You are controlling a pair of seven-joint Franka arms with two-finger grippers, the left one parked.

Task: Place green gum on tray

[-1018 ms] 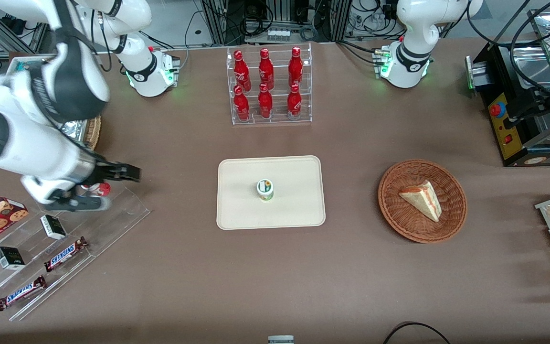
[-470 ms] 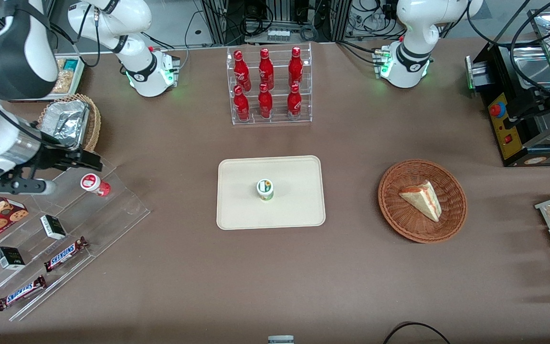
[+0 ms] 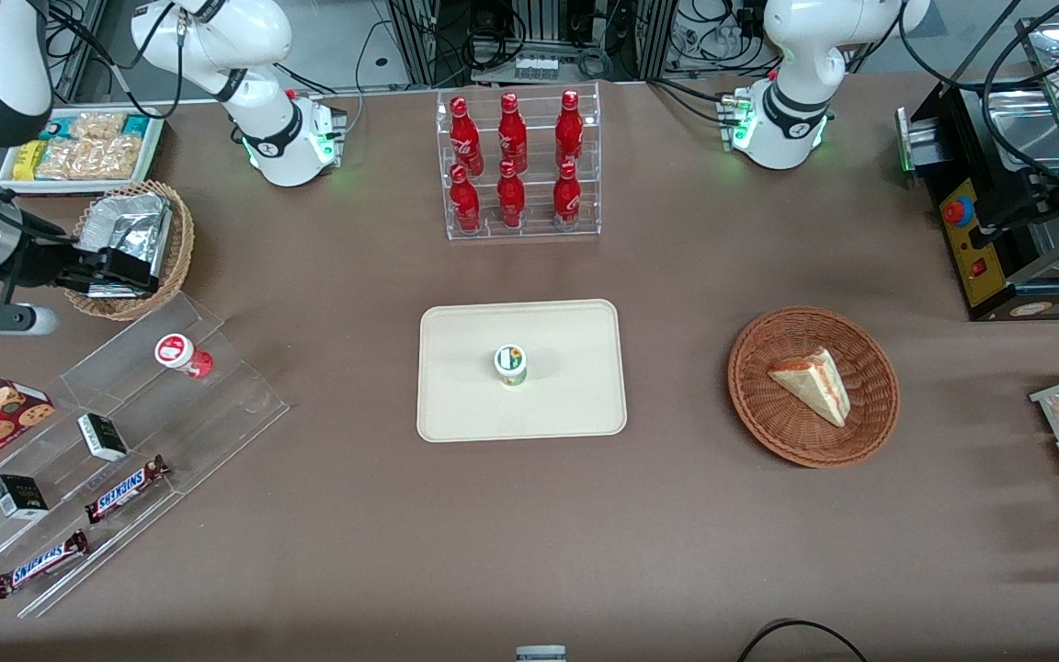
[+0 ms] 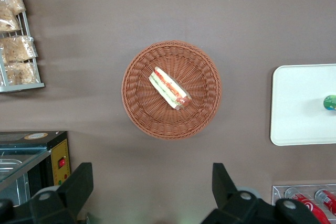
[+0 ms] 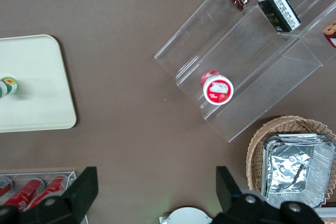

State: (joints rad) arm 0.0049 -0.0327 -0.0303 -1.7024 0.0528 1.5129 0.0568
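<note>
- Gripper [image 3: 111, 269] hangs above the foil-lined basket [image 3: 176, 241] at the working arm's end, jaws spread and empty
- Green gum [image 3: 511, 364] stands upright mid-tray [image 3: 456, 405]; placing looks done; next move likely only parking
- One green gum, one red gum [image 3: 182, 354], six red bottles [image 3: 511, 156]

Green gum [image 3: 511, 364] upright on tray [image 3: 566, 405] mid-table, gripper [image 3: 120, 271] raised toward working arm's end, fingers spread.
</note>
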